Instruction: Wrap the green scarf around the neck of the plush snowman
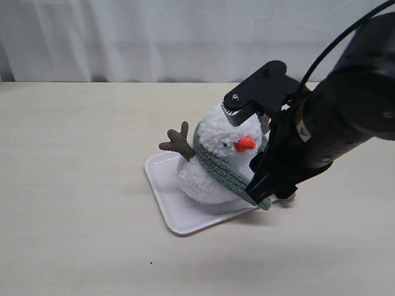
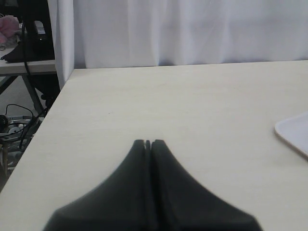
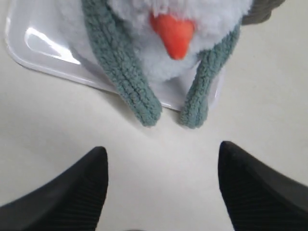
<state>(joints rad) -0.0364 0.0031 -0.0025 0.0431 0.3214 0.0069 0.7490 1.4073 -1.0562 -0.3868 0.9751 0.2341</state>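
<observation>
1. Looping the neck of the snowman, the scarf draped both ends down its front, over the tray edge beneath it.
2. The right gripper stood wide and empty just in front of the snowman, the ends running lengthwise toward it.
3. The left gripper was pinched closed on nothing, well away from the snowman; the right was nearer.

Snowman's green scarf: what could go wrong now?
1. The fuzzy grey-green knit scarf is only draped round the neck of the fluffy white plush snowman; both ends hang loose and uncrossed, so it might slide off.
2. The black right hand is open right by those ends and could snag one while leaving.
3. The snowman sits tilted on the white tray, so a bump might tip it.
</observation>
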